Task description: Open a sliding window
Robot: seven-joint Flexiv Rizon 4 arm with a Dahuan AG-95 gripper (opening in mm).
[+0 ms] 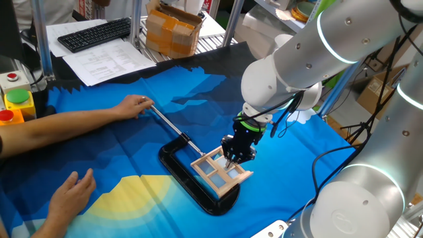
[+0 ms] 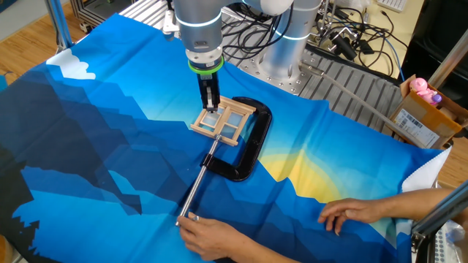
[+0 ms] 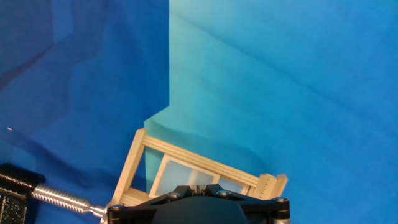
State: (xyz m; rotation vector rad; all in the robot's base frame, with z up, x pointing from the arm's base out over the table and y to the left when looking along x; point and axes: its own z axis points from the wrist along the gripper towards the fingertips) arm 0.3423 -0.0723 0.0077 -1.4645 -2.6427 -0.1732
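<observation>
The sliding window (image 1: 221,170) is a small light-wood frame with pale panes. It lies flat on the blue cloth, held inside a black C-shaped clamp (image 1: 192,188). My gripper (image 1: 231,158) points straight down over the window's middle with its fingers shut together and nothing between them. From the other side, the gripper (image 2: 210,104) has its tips at the window's (image 2: 223,120) far half. In the hand view the shut gripper (image 3: 199,185) sits right over a pane of the window (image 3: 186,163). I cannot tell whether the tips touch it.
A person's hand (image 1: 135,106) holds the end of the clamp's metal rod (image 1: 165,122), and the other hand (image 1: 69,195) rests on the cloth. A keyboard (image 1: 96,33), papers and a cardboard box (image 1: 173,30) lie beyond the cloth. A button box (image 1: 16,99) stands at the left edge.
</observation>
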